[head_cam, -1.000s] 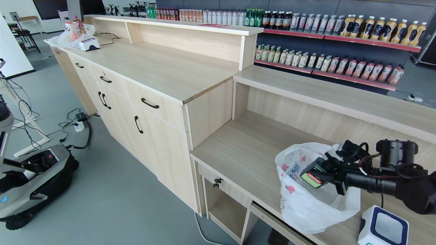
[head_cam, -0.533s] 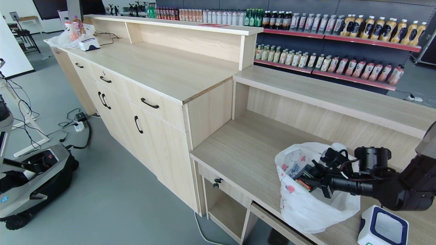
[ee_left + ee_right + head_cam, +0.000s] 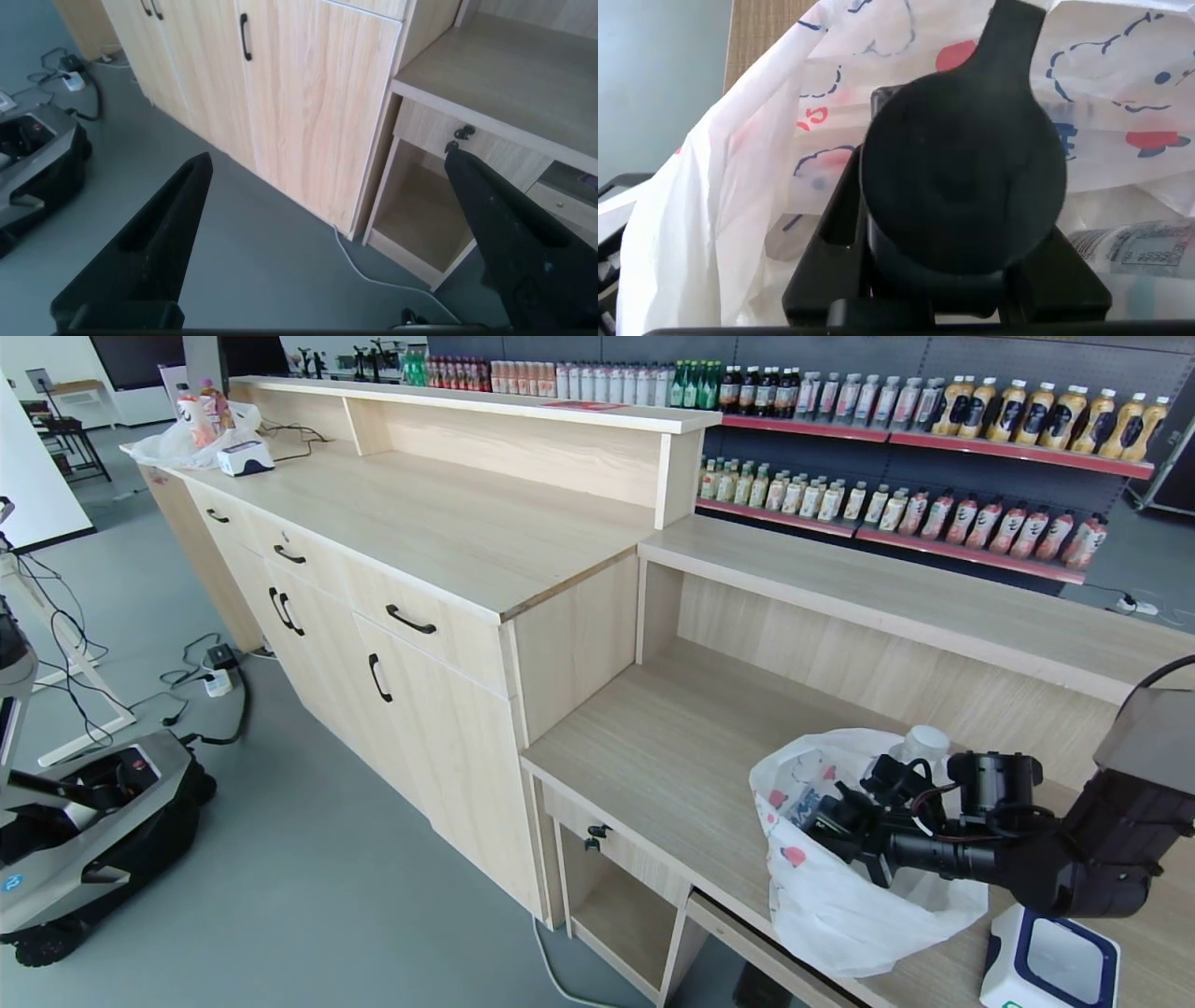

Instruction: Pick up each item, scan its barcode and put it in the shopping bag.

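A pale wood bench stands on a grey floor, beside a taller counter with 3 drawers and cupboard doors. Behind run 2 red shelves lined with bottles.

On the bench are 1 printed shopping bag and 1 white scanner, the scanner cut off by the picture's lower edge. 1 white-capped bottle stands up out of the bag. A second bag and second scanner sit on the far counter.

The right end effector is inside the shopping bag's mouth; it is closed on an item. A black round object blocks the right wrist view, and what it is stays unclear. The left end effector hangs spread wide and holds nothing, over the floor.
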